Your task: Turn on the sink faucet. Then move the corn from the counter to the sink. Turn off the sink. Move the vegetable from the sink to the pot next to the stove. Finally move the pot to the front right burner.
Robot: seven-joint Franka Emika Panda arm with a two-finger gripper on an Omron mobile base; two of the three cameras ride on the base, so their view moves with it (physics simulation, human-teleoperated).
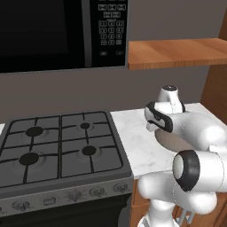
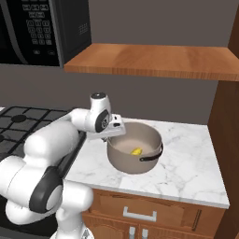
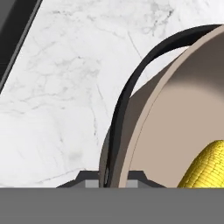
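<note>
Two gripper (image 3: 114,183) fingertips clenched on pot (image 2: 128,161) handle (image 3: 124,103); corn (image 2: 136,151) inside pot.

The microwave keypad (image 1: 111,27) carries small button markings, some too blurred to read.

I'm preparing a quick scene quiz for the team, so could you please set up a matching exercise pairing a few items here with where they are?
Things:
1. corn
2. pot
3. fingers
4. front right burner

Places:
A. closed on the pot's rim, by its dark handle
B. on the marble counter, right of the stove
C. inside the pot
D. on the stove, nothing on it

Pairs: 1-C, 2-B, 3-A, 4-D
</note>
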